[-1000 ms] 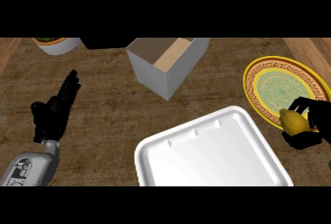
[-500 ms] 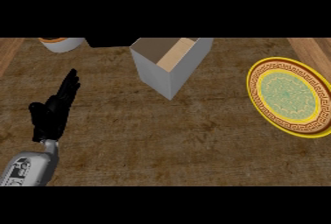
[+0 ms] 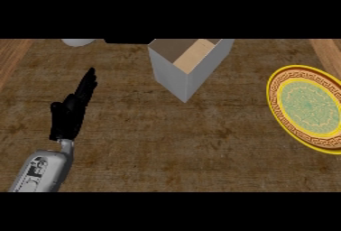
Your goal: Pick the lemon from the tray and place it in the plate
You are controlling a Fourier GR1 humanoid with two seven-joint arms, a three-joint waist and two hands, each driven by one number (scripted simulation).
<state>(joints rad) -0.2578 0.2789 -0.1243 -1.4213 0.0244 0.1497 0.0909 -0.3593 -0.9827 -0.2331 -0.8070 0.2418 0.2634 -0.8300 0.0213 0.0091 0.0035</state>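
On the brown counter (image 3: 200,149), the left robot hand (image 3: 70,113) rests open, empty, well apart from the plate (image 3: 311,108).

Open box (image 3: 188,63) at the counter's back centre, plate (image 3: 310,108) far right, left hand (image 3: 72,109) resting at left

On the brown wooden surface (image 3: 200,149) the left robot hand (image 3: 70,113) rests at the view's left, fingers straight and pointing up the frame. An open grey box (image 3: 186,63) stands near the top middle — well apart from the yellow-rimmed plate (image 3: 313,108) at the right edge, which holds nothing visible.
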